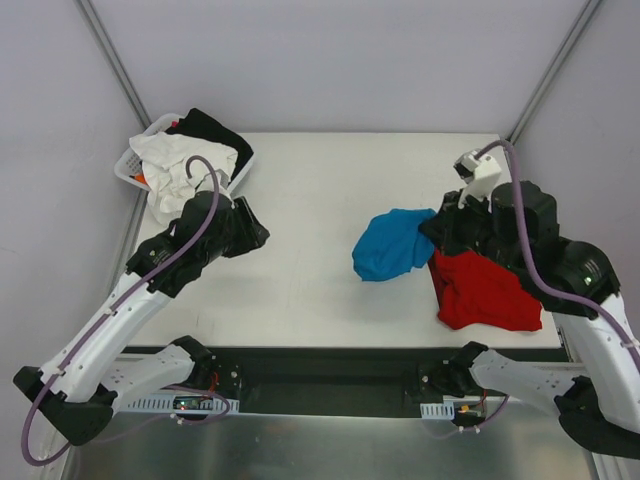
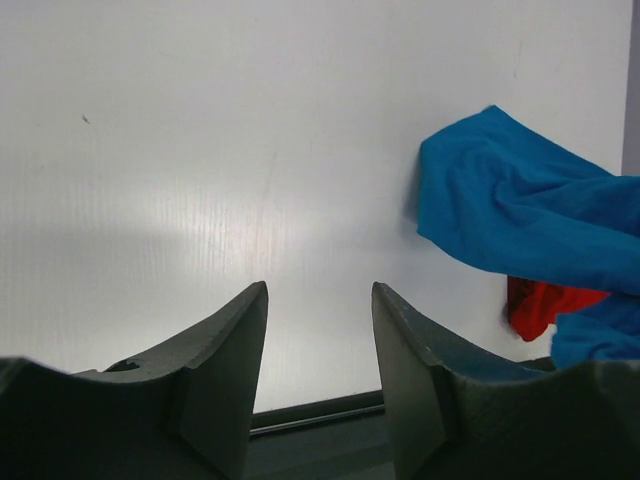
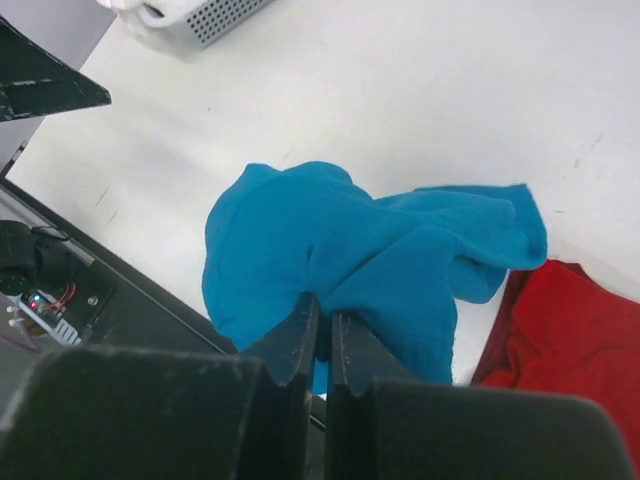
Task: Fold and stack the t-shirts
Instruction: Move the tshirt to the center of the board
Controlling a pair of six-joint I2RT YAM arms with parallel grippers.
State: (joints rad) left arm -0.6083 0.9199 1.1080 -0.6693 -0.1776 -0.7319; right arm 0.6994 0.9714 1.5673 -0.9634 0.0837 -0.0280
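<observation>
Although both t-shirts are out on the table [image 1: 320, 170], only the red one is folded, so I judge the task partly done.

Status:
- turquoise shirt [image 1: 388, 246]: a crumpled lump right of the table's centre, not spread flat. One edge overlaps the red shirt [image 1: 487, 292].
- red shirt: a folded, roughly rectangular bundle near the right front corner, under my right arm. Folded layers show at its edge.
- Stack: none. The overlap of the two is incidental.
- Left to do, in my estimate: flatten the turquoise shirt, fold it, then place one on the other.

Fingers:
- right gripper [image 3: 322, 322]: clamped tight on a pinch of turquoise fabric, which spills out above and to both sides of the tips.
- left gripper [image 2: 320, 292]: jaws apart, nothing between them, only bare table below. It sits well apart from both shirts, on the left half of the table.

Orientation:
- turquoise shirt: in the overhead view its long axis runs roughly left to right, tilting up toward my right pinch, and the bulk trails leftward. Neck and hem cannot be told apart in this bunch.
- red shirt: broadest roughly parallel to the near edge. Which end is the collar, I cannot tell.

Off-task: a basket [image 1: 128, 165] at the far left corner holds a white garment [image 1: 172, 168] and a black garment [image 1: 212, 130].
</observation>
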